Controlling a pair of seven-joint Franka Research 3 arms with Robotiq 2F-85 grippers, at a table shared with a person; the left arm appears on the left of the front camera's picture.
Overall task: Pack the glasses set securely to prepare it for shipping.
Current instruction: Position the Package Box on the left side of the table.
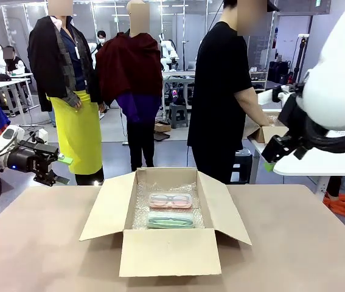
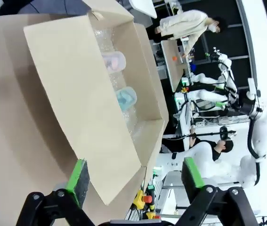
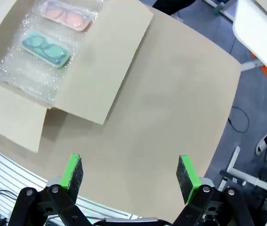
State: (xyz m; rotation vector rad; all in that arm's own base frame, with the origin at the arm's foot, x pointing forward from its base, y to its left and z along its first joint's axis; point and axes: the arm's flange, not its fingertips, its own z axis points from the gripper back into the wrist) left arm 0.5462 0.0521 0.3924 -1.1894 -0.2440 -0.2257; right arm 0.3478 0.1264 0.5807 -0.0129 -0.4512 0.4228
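Observation:
The pale pink glasses case (image 1: 170,200) and the mint green glasses case (image 1: 170,219) lie side by side on bubble wrap inside the open cardboard box (image 1: 166,252) at the table's middle. The pink case (image 3: 67,15) is the farther one, the mint case (image 3: 45,48) the nearer. My left gripper (image 1: 59,169) hovers open off the table's far left corner, away from the box; its view looks over a box flap at the pink case (image 2: 113,60) and the mint case (image 2: 126,98). My right gripper (image 1: 271,159) hangs open high at the right, holding nothing.
All four box flaps (image 1: 108,207) stand spread outward. A person in black (image 1: 224,91) stands behind the table, turned to a side table with another cardboard box (image 1: 263,131). Bare brown tabletop (image 3: 171,103) lies right of the box.

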